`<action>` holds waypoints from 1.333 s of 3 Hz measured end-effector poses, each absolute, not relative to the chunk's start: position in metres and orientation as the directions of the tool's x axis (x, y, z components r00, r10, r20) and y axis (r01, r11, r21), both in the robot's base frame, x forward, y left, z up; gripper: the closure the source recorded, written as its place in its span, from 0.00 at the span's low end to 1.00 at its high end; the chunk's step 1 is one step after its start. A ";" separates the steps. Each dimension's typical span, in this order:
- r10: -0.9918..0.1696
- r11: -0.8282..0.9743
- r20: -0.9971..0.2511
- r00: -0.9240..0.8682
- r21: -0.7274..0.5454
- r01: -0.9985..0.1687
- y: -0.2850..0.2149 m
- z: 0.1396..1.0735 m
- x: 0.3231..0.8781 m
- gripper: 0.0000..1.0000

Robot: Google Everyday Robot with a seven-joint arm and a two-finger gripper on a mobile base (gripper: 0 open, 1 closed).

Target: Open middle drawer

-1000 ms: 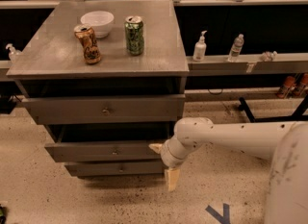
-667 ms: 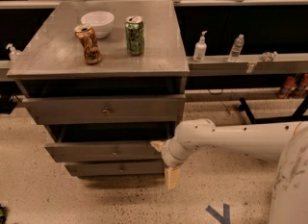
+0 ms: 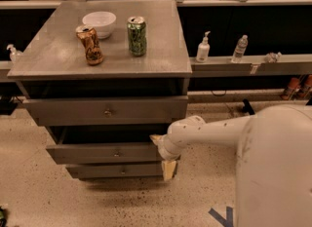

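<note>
**Task progress.** The middle drawer (image 3: 97,153), second of three in the grey cabinet (image 3: 58,55), stood partly out from the cabinet's front, with a dark gap showing above its panel. It was judged to be partly open. The gripper (image 3: 162,154) lay at the right end of the drawer's panel, off the cabinet's right front corner and clear of the small knob (image 3: 117,154). Its jaws stood apart, one cream tip above the panel and one below. Contact could not be confirmed. A further outward pull seemingly remained.
</note>
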State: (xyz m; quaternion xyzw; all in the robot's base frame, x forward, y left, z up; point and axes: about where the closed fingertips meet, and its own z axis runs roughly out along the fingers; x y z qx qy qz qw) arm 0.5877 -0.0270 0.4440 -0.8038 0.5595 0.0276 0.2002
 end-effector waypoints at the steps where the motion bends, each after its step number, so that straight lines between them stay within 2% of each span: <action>1: -0.885 -0.307 -0.273 0.378 -0.268 -0.913 -0.015 0.414 0.608 0.17; 3: -0.874 -0.323 -0.296 0.386 -0.240 -0.916 -0.003 0.396 0.614 0.36; 4: -0.874 -0.323 -0.296 0.386 -0.240 -0.916 -0.003 0.400 0.614 0.40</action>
